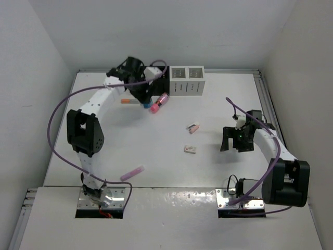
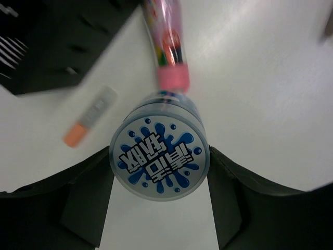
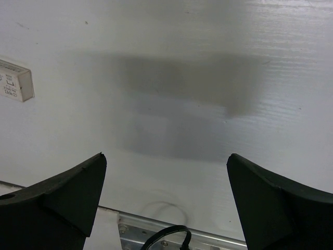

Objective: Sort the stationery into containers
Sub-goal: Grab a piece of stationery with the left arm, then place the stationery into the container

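Closest to the arm bases, the pale lilac-pink stick (image 1: pixel 132 173) lies alone on the white surface (image 1: pixel 171 172), just ahead of the left arm's base. Further in, on the right side, the right fingers (image 3: pixel 62 200) are spread wide with nothing between them and hang over a bare patch of surface. A white-and-pink eraser block (image 1: pixel 190 150) lies to their left, apart from them. A small pink-and-white stapler (image 1: pixel 193 127) lies a little beyond it, the two near one another but not touching.

Farther still, the left arm reaches across toward the far middle. The left fingers (image 2: pixel 83 203) pinch the blue-white round tub by its sides, one finger on each flank, with its printed face turned to the wrist camera. The tub is lifted off the surface.

The hot-pink tube (image 2: pixel 167 41) lies just beyond the tub, its pink cap end toward it. An orange-capped stick (image 2: pixel 91 115) lies on the surface to the tub's left, apart from it.

At the far edge stands the white container (image 1: pixel 187 80), upright, its two dotted compartments side by side. The black container (image 2: pixel 41 47) sits just left of it — largely hidden by the left arm from above, its corner near the orange-capped stick.
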{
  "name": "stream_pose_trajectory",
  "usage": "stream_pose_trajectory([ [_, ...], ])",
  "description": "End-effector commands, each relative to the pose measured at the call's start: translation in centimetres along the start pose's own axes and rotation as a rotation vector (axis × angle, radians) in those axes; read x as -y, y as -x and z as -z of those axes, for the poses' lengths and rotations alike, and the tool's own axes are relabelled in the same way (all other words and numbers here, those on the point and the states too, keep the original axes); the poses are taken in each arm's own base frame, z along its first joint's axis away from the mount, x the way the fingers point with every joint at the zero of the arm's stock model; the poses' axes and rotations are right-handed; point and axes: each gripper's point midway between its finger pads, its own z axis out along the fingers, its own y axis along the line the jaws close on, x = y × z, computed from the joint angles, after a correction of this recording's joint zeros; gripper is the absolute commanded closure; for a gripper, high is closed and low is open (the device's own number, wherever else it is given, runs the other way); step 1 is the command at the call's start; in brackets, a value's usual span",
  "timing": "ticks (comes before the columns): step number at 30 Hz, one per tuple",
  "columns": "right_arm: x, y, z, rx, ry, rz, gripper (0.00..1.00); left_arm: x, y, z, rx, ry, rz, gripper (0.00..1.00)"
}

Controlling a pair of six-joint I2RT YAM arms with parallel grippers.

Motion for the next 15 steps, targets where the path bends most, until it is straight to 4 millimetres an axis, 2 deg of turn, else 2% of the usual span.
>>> stream_pose_trajectory([
  [1, -0.2, 2.1, 0.4, 0.046, 0.009, -0.003, 0.04, -1.5, 6.0, 5.9, 0.117, 0.029, 0.029, 0.96],
  [2, -0.2, 2.2, 0.4, 0.047, 0.01, -0.002, 0.04, -2.0, 6.5, 5.3, 0.114, 0.027, 0.043, 0.97],
  [3, -0.3, 2.2, 0.3, 0.045, 0.014, -0.004, 0.04, -2.6, 7.3, 5.6, 0.134, 0.045, 0.055, 0.99],
  [4, -0.4, 2.3, 0.3, 0.044, 0.016, -0.005, 0.04, -3.6, 8.8, 6.9, 0.185, 0.074, 0.082, 1.0],
  [6, -0.4, 2.2, 0.1, 0.04, 0.015, -0.01, 0.04, -4.8, 9.4, 6.3, 0.203, 0.092, 0.111, 1.0],
  [8, -0.4, 2.2, 0.1, 0.042, 0.015, -0.011, 0.04, -6.1, 10.1, 6.7, 0.242, 0.131, 0.127, 1.0],
  [9, -0.4, 2.1, 0.1, 0.04, 0.016, -0.009, 0.04, -7.5, 11.2, 7.4, 0.319, 0.165, 0.149, 1.0],
  [11, -0.3, 2.2, 0.2, 0.041, 0.009, -0.006, 0.04, -8.4, 10.7, 7.6, 0.362, 0.199, 0.185, 1.0],
  [12, -0.3, 2.2, 0.2, 0.039, 0.01, -0.004, 0.04, -9.5, 11.6, 8.2, 0.413, 0.237, 0.189, 1.0],
  [14, -0.2, 2.3, 0.2, 0.035, 0.005, -0.007, 0.04, -10.8, 12.3, 8.1, 0.428, 0.268, 0.189, 1.0],
  [15, -0.2, 2.2, 0.2, 0.032, 0.005, -0.008, 0.04, -11.5, 11.4, 6.4, 0.387, 0.258, 0.209, 1.0],
])
